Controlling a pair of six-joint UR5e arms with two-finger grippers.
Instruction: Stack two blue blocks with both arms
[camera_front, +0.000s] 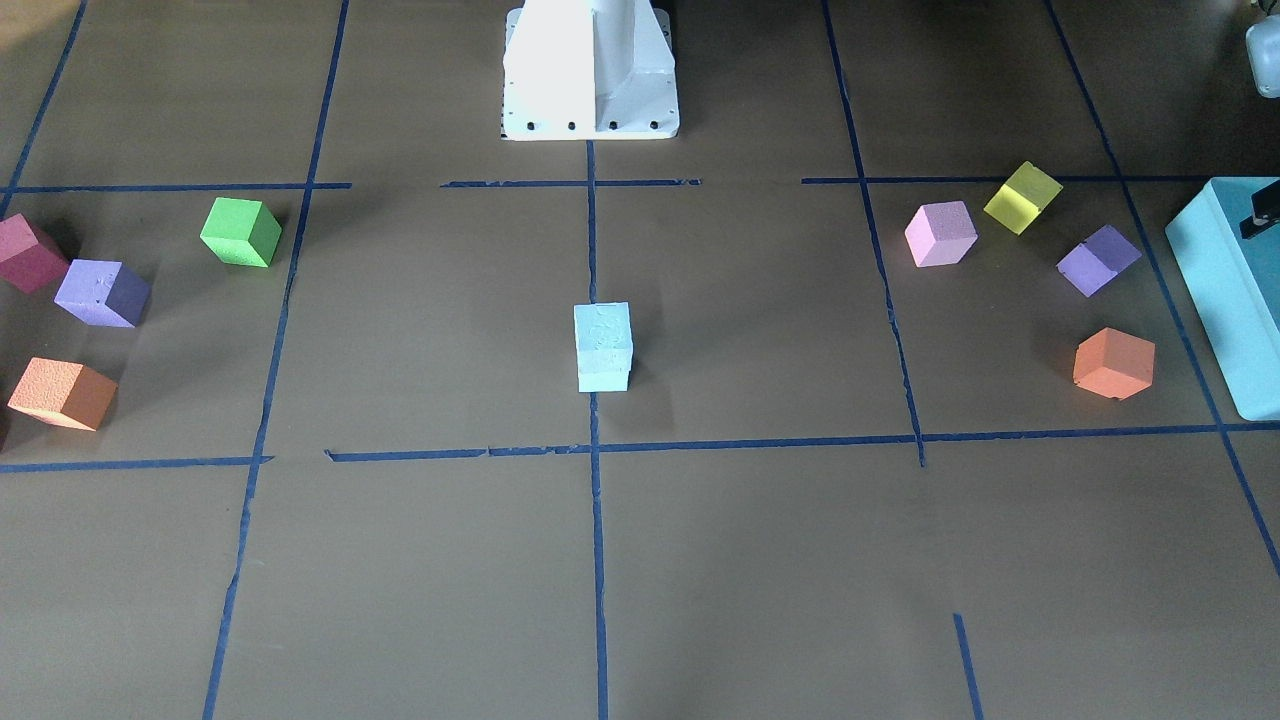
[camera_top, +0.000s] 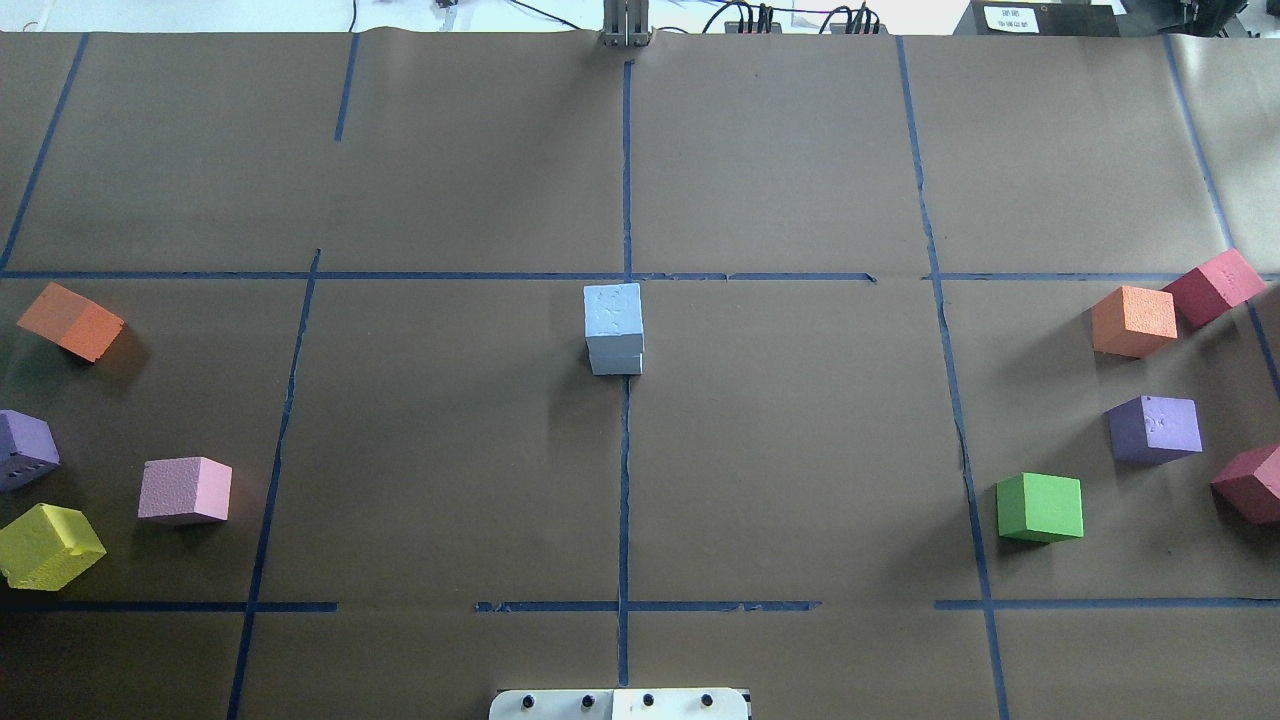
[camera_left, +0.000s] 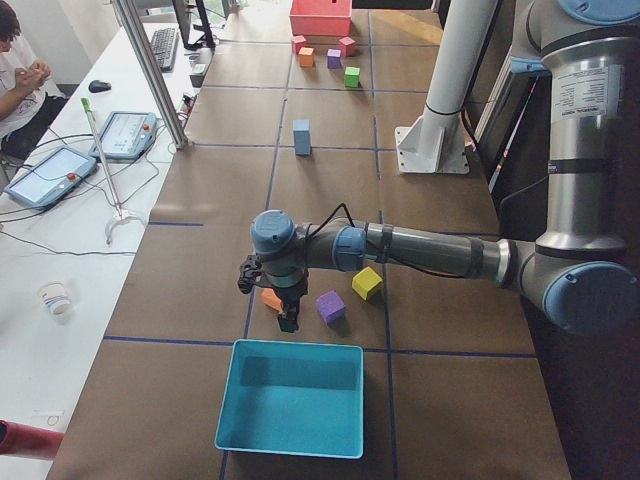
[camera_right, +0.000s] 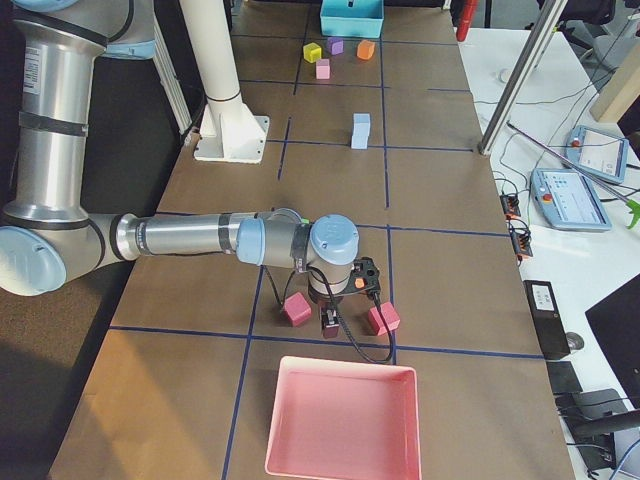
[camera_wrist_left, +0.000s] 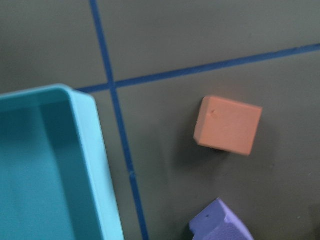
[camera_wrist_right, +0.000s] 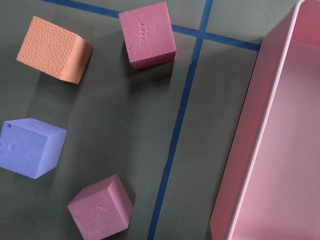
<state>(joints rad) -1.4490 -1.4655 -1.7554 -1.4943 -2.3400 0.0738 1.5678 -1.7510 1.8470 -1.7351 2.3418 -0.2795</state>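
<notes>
Blue blocks: stacked one on the other at the table's middle, on the centre tape line. Sides look about flush, though a small offset cannot be ruled out.
Task state: judged done; neither arm touches the stack, and both are well apart from it.
Left gripper: raised, between an orange block and the teal box. Open or closed, cannot tell.
Right gripper: raised above red blocks, near the pink tray. Jaw state, cannot tell.
Risk, stack: light foam, so a table knock or an arm sweeping through the middle would likely topple it.
Risk, arms: moving sideways at this height should clear the box rim, the tray and neighbouring blocks.
</notes>
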